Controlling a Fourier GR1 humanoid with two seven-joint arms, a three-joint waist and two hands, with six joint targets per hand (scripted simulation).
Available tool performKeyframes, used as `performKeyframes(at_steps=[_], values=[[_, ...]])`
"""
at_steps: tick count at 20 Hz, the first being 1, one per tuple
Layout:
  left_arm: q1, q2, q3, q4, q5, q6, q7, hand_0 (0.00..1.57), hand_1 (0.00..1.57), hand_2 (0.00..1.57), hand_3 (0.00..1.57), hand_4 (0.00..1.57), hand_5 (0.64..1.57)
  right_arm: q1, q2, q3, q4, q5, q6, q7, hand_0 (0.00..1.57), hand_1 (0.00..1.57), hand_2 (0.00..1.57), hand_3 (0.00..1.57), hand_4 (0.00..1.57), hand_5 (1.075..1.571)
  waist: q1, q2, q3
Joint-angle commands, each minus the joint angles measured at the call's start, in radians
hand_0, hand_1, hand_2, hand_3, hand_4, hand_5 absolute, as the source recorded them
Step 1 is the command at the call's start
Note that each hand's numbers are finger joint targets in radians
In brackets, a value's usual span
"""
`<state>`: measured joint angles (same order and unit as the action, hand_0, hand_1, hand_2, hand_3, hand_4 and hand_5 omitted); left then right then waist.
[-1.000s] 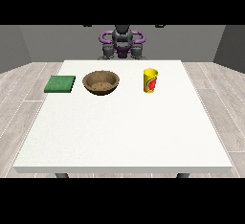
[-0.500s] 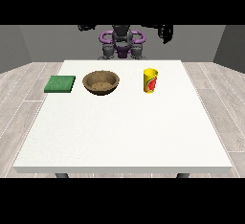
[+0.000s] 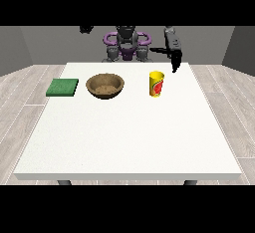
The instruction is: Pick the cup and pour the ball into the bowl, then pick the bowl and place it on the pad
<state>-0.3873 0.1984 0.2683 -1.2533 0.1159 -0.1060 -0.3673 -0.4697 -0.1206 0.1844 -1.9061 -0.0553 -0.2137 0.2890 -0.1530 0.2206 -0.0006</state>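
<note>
A yellow cup (image 3: 156,83) with a red mark stands upright on the white table (image 3: 129,132), right of centre at the back. Its inside is hidden, so no ball shows. A brown wooden bowl (image 3: 105,85) sits left of the cup. A green pad (image 3: 63,87) lies flat at the far left. The hand at the view's right (image 3: 174,53) hangs above and behind the cup, apart from it, with straight fingers pointing down and the thumb out to the side. The hand at the view's left (image 3: 86,29) is raised high beside the robot's body; only a small dark part shows.
The robot's torso (image 3: 127,45) stands behind the table's far edge. Grey wooden floor surrounds the table. The table's front half is bare white surface.
The arm at the view's right has come down further into view. The hand at the view's right has swung down and forward towards the cup. Cup, bowl and pad have not moved.
</note>
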Motion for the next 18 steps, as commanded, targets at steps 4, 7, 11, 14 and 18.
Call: performKeyframes(at_steps=[4,7,11,14,18], values=[[0.035,-0.026,-0.024,0.217,-0.048,-0.023,-0.196,0.00,0.00,0.00,0.00,0.00,1.425,0.064,-0.014,-0.063,-0.037,-0.022,0.033,0.019,0.00,0.00,0.00,0.00,0.00,1.568,0.020,-0.050,0.0002],[-0.038,-0.014,0.012,0.345,-0.040,-0.003,-0.242,0.00,0.00,0.00,0.00,0.00,1.444,0.067,-0.019,-0.055,-0.079,-0.035,0.068,0.011,0.00,0.00,0.00,0.00,0.00,1.568,-0.024,-0.001,-0.0001],[-0.079,0.019,0.061,0.439,-0.011,-0.018,-0.328,0.00,0.00,0.00,0.00,0.00,1.425,0.074,-0.075,-0.139,-0.132,-0.134,0.144,0.047,0.00,0.00,0.00,0.00,0.00,1.567,-0.063,0.019,-0.0001],[-0.144,0.075,0.084,0.521,-0.005,-0.037,-0.347,0.00,0.00,0.00,0.00,0.00,1.418,0.104,-0.061,-0.139,-0.147,-0.107,0.138,0.005,0.00,0.00,0.00,0.00,0.00,1.568,-0.070,0.052,-0.0001],[-0.117,0.064,0.104,0.603,-0.015,0.006,-0.434,0.00,0.00,0.00,0.00,0.00,1.429,0.154,-0.089,-0.161,-0.246,-0.180,0.196,0.027,0.00,0.00,0.00,0.00,0.00,1.567,-0.132,0.069,-0.0003]])
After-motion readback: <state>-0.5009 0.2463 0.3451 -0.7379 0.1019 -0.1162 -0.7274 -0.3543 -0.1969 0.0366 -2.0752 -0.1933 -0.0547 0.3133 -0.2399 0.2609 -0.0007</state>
